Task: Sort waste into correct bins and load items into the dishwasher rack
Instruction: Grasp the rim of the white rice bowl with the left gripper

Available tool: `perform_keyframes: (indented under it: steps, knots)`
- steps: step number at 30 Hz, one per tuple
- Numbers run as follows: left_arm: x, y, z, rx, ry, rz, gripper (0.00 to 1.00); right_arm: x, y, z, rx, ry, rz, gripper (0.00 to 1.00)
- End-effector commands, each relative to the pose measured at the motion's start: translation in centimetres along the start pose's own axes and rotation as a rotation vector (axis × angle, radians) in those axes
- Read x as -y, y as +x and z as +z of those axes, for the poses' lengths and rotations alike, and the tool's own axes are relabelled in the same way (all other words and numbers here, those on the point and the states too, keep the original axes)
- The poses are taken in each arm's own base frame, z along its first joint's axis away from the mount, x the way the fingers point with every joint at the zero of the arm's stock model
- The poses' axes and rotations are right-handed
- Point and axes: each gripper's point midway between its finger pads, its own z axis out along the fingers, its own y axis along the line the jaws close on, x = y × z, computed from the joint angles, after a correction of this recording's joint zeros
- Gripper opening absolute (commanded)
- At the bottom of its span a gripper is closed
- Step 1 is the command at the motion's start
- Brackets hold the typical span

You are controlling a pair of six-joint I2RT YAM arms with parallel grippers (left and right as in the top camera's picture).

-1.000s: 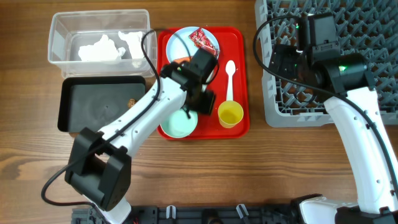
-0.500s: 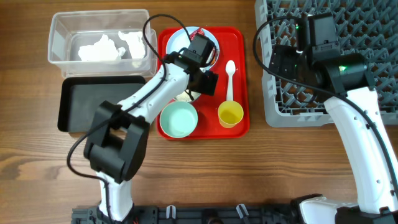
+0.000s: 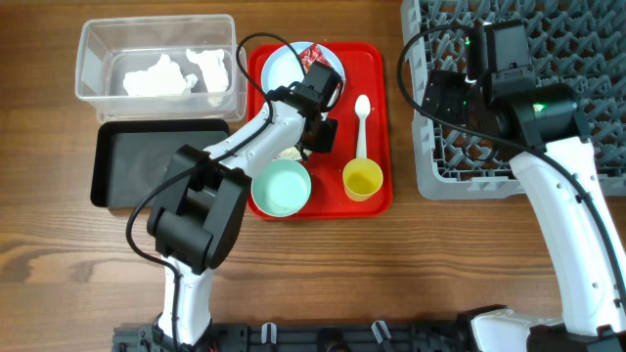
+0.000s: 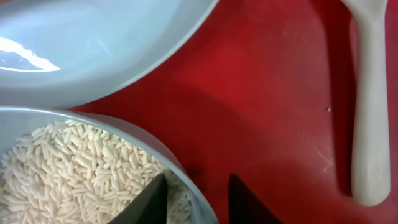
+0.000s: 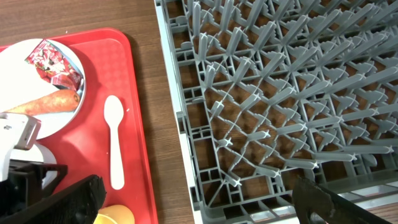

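The left tool [image 4: 196, 194] is straddling the rim of the rice bowl [image 4: 134, 135] on the red tray [image 4: 261, 93], closing; a tilted lift is risking rice [image 4: 74, 168] spilling. Beyond, the plate [image 4: 93, 43] is carrying wrapper [image 5: 53, 62] and carrot [image 5: 40, 106]; the green bowl [image 3: 282, 188] is sitting empty; the tub [image 3: 88, 59] is holding napkins [image 3: 161, 73]. The right tool [image 5: 196, 190] is hanging spread above the rack [image 5: 280, 93].

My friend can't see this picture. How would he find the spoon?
Look for the flat red tray in the middle of the table. On its right side, beyond the yellow cup, lies the white spoon, the only long white thing on it.
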Motion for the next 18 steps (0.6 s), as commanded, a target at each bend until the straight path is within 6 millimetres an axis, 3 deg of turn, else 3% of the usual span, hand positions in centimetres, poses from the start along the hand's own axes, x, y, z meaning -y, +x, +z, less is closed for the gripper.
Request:
perform_keyframes:
  steps: [1,6,10,18]
  knots:
    - [0.42,-0.49,0.10,0.015,0.013,0.007,0.24,-0.20,-0.09,0.34,-0.006,-0.009,-0.007,1.00]
    - [0.47,-0.66,0.09,0.022,0.014,0.007,0.17,-0.19,-0.09,0.34,-0.005,-0.008,-0.008,1.00]
    - [0.46,-0.64,0.09,0.021,0.014,0.007,0.04,-0.20,-0.10,0.34,-0.005,-0.008,-0.008,1.00]
    - [0.59,-1.16,-0.41,0.039,0.018,0.007,0.04,-0.19,-0.09,0.34,-0.005,-0.008,-0.008,1.00]
